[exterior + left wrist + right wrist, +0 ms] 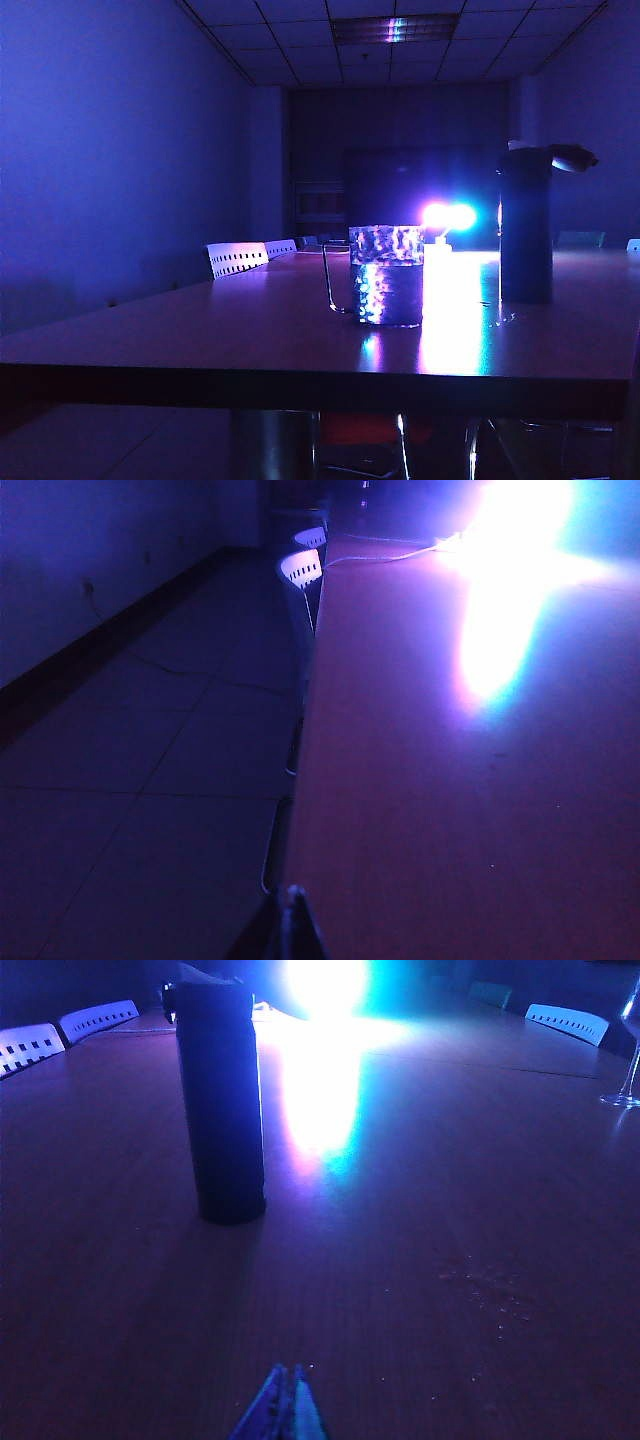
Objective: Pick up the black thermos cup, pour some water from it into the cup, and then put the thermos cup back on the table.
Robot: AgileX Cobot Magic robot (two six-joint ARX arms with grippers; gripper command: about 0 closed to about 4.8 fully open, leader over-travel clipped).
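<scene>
The room is dark, lit mainly by a bright lamp (447,215) glaring at the far end of the table (250,330); its light streaks across the glossy reddish-brown top. In the exterior view the cup (386,274), a clear dimpled glass mug, stands upright near the middle of the table with its thin handle pointing to 9 o'clock; the black thermos cup (526,225) stands upright at about 3 o'clock from it, well apart, its flip lid jutting to the right at the top; neither arm shows in that view.

In the right wrist view the right gripper (283,1410) sits low over the table with its two fingertips pressed together, holding nothing; the thermos stands ahead of it at roughly 11 o'clock, well apart, untouched; a stemmed glass (628,1055) shows at the far edge of that view.

In the left wrist view the left gripper (292,925) shows only as a narrow dark tip above the table's edge; its fingertips appear to meet, with nothing between them; white chair backs (300,568) line that side of the table.
</scene>
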